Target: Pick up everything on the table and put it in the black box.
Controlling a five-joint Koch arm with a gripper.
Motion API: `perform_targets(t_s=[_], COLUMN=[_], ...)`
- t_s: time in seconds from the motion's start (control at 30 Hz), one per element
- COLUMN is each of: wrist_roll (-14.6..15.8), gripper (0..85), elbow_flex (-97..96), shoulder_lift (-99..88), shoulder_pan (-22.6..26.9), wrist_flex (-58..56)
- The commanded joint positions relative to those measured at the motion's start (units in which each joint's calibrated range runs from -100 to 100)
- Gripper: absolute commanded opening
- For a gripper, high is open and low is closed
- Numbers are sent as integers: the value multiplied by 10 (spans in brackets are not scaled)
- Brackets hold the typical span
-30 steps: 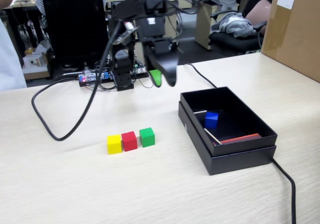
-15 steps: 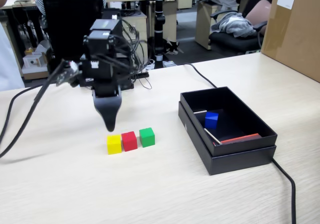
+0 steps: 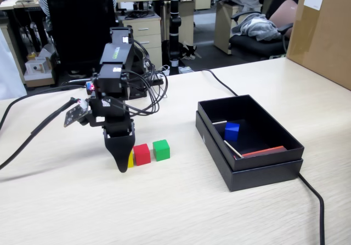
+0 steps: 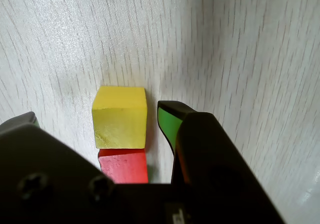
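A light wood-grain table (image 3: 181,212) fills the fixed view, with an office behind it: desks, a chair draped with grey clothing (image 3: 258,28), and a big brown carton (image 3: 323,31) standing at the table's right edge. Black cables (image 3: 33,132) trail across the left side of the table toward the arm, and another cable (image 3: 315,201) runs off the near right corner past the black box (image 3: 258,171). That box sits to the right of the cubes, well apart from them, and holds the blue cube (image 3: 232,131) along with thin white sticks (image 3: 233,149) and a red strip (image 3: 263,152). Three cubes lie in a row on the table, touching or nearly so: the green cube (image 3: 161,149) on the right, the red cube (image 3: 142,154) in the middle, and the yellow cube (image 3: 130,160) on the left (only a sliver of it shows here, since the gripper covers most of it). The gripper (image 3: 123,165) points straight down with its black tip at table level, right in front of the yellow cube. In the wrist view the yellow cube (image 4: 120,118) lies between the two spread fingers: one black finger with a green pad (image 4: 172,121) stands just beside it on the right, apart by a narrow gap, and the other finger (image 4: 20,121) shows at the left edge, farther off. The red cube (image 4: 124,168) touches the yellow one's near side.
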Motion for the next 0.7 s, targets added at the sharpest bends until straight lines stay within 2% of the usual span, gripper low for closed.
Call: perform_targets(t_s=[0.0,0.17,0.23,0.27,0.33,0.43,0.5,0.67], wrist_roll=[9,13,14,14,14,11,8,13], gripper=[472,383,289,153,68,57,59,59], elbow_flex=[48,48,53,66,78,69,50,42], shoulder_lift=[-10,4,6,7,2,-76,-194,-372], shoulder_pan=[5,5,3,1,-1,-5,-3,51], wrist_flex=[4,4,4,4,4,4,4,3])
